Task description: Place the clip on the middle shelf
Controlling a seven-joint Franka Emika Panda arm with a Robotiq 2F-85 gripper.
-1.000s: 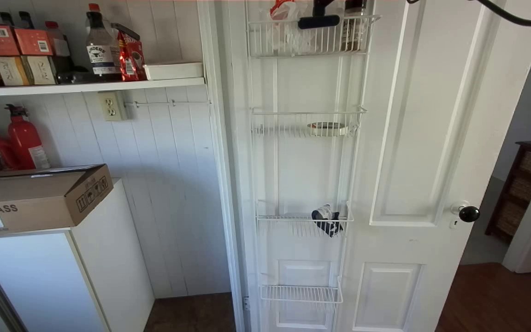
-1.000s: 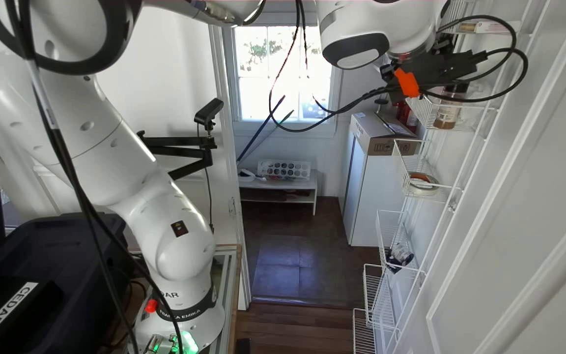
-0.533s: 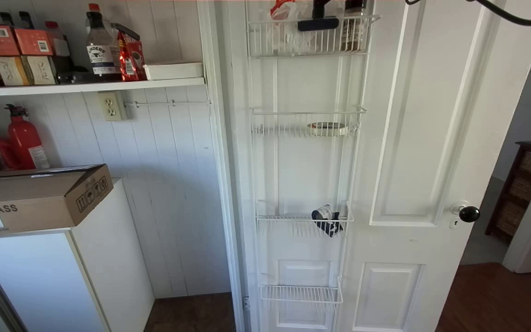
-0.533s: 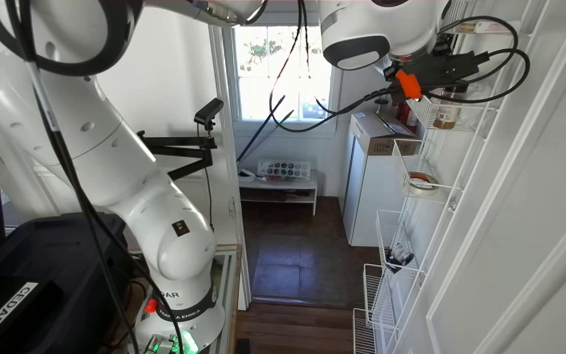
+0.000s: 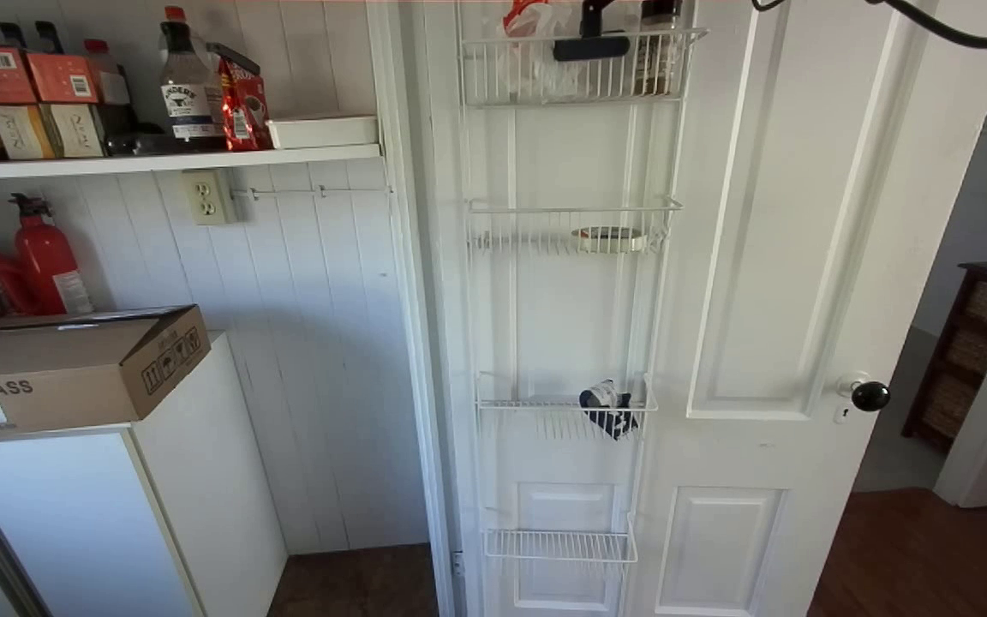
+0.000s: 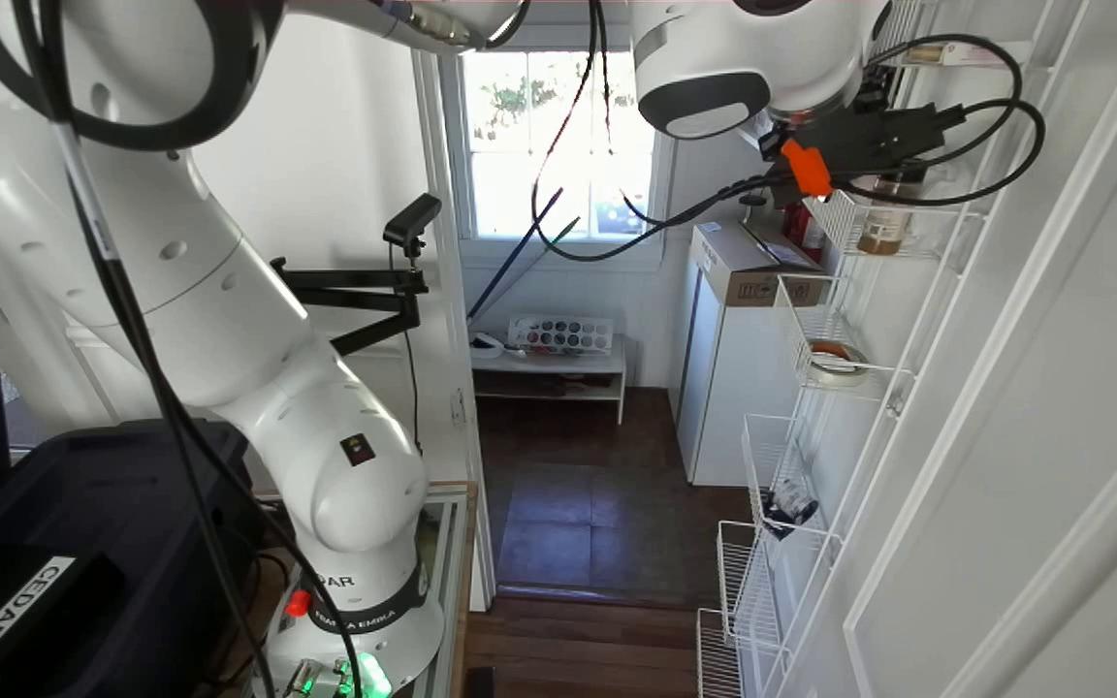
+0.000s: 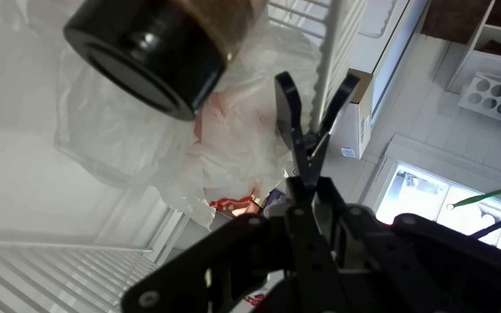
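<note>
In the wrist view my gripper [image 7: 308,187] is shut on the narrow end of the black clip [image 7: 294,108]. The clip's two arms spread away from the fingertips in a V, and a white basket rim appears to run between them. An exterior view shows the clip [image 5: 592,44] as a black bar across the front of a high wire basket. Lower on the rack hang a wire basket [image 5: 545,210] with a tape roll and a wire basket [image 5: 536,406] with a black-and-white item. Which is the middle shelf, I cannot tell. In an exterior view the gripper's fingertips are hidden.
Near the clip, a black-capped bottle [image 7: 146,52] and a crumpled plastic bag [image 7: 237,130] fill the high basket. The rack hangs on a white door [image 5: 768,214]. Cables [image 6: 1029,160] loop beside the wrist. A cardboard box [image 5: 56,368] rests on a white cabinet.
In an exterior view the clip's black bar has shifted very slightly down and left. The arm's wrist has barely moved. The door and rack show a tiny shift.
</note>
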